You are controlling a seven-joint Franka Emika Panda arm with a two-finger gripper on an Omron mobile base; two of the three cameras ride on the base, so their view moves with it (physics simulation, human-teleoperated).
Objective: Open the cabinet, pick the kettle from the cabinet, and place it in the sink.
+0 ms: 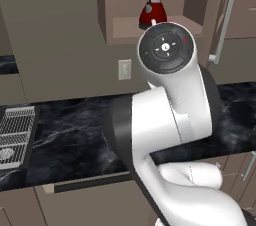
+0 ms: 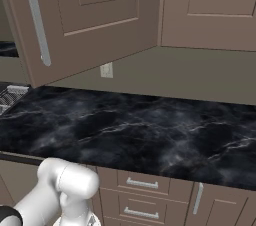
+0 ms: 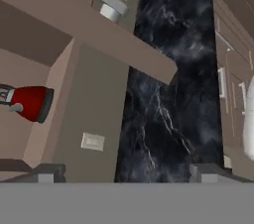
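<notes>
Already the cabinet (image 1: 150,5) is opened and the kettle (image 1: 152,12) is exposed for picking.

Inside, the red kettle is seen standing upright on the lowest shelf, near its front edge, where it can be reached now that the door (image 2: 85,20) with its silver bar handle (image 2: 36,17) is swung aside. The jaws are spread fully wide and nothing is held between them; in the hand view their dark tips (image 3: 47,173) are seen rolled sideways, apart from the kettle. The sink cannot be made out; a wire rack (image 1: 15,132) is seen at the far left of the black marble table (image 2: 140,130).
</notes>
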